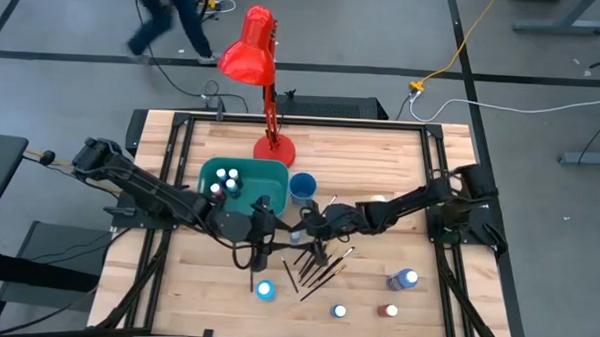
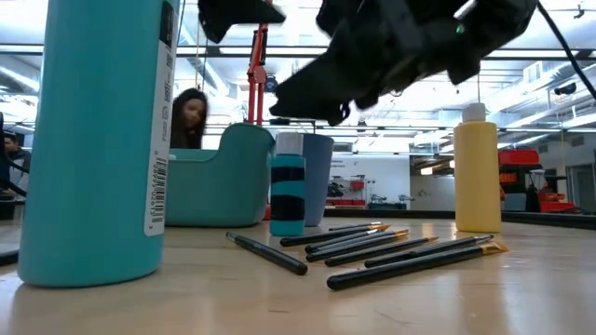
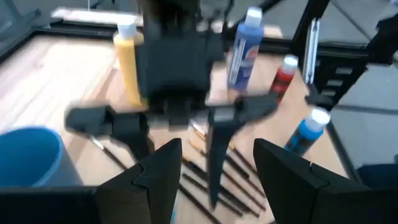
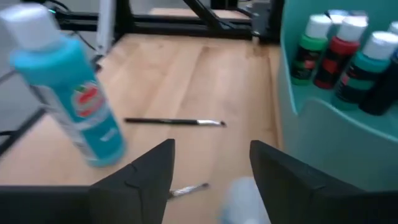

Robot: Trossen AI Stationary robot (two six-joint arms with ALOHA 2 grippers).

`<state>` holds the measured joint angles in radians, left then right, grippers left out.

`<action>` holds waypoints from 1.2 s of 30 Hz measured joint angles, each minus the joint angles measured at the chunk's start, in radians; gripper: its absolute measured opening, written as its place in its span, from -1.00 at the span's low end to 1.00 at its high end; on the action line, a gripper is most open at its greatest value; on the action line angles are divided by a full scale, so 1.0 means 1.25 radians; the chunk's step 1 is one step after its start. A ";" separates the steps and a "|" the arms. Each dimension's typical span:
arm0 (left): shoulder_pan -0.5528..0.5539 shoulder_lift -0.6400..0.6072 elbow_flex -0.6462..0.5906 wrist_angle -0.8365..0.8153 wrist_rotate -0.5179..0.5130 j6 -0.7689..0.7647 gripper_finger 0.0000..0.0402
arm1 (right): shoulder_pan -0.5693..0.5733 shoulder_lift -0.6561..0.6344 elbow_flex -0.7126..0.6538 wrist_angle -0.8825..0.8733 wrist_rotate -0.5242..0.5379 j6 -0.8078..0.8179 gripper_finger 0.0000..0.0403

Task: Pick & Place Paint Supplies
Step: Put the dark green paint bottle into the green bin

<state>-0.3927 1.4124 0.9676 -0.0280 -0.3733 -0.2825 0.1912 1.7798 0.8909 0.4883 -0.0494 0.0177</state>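
Note:
Several thin dark brushes (image 1: 312, 264) lie loose on the wooden table (image 1: 381, 151), in the middle toward its near edge. White-capped paint bottles stand in the teal bin (image 1: 242, 178); others stand near the front edge: a light blue one (image 1: 266, 289), a red one (image 1: 388, 311) and a blue one (image 1: 404, 280). A taller yellow bottle (image 2: 477, 167) stands at the right. A teal-and-dark bottle (image 2: 287, 181) stands on the table before the blue cup (image 1: 302, 186). My left gripper (image 3: 217, 180) and my right gripper (image 4: 211, 174) face each other above the brushes, both open and holding nothing.
A red desk lamp (image 1: 268, 77) stands behind the bin at the far edge. One brush (image 4: 174, 122) lies apart from the pile. Bare wood shows along the table's far right and near left. A person's head (image 2: 189, 116) shows beyond the table.

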 joint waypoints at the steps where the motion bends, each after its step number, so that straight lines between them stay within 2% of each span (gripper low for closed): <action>1: 0.000 0.001 -0.003 -0.015 0.000 -0.003 0.05 | 0.002 -0.014 0.000 -0.012 -0.004 0.000 0.10; 8: 0.000 0.027 -0.001 -0.003 -0.003 -0.011 0.05 | 0.011 -0.128 0.000 -0.142 0.011 0.001 0.10; 14: 0.006 0.036 -0.002 -0.002 -0.006 0.026 0.05 | 0.012 -0.212 0.000 -0.263 0.005 0.070 0.09; 18: 0.026 0.038 -0.002 -0.006 -0.054 -0.023 0.05 | 0.016 -0.252 0.000 -0.326 0.005 0.102 0.05; 25: 0.066 0.044 -0.002 -0.010 -0.037 -0.047 0.05 | 0.035 -0.275 0.000 -0.357 0.005 0.096 0.00; 36: 0.071 0.169 0.002 0.012 -0.035 -0.029 0.05 | 0.037 -0.275 0.000 -0.382 0.006 0.083 -0.02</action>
<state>-0.3036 1.6239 0.9703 -0.0132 -0.4170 -0.3192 0.2379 1.4357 0.8906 0.0109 -0.0423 0.1219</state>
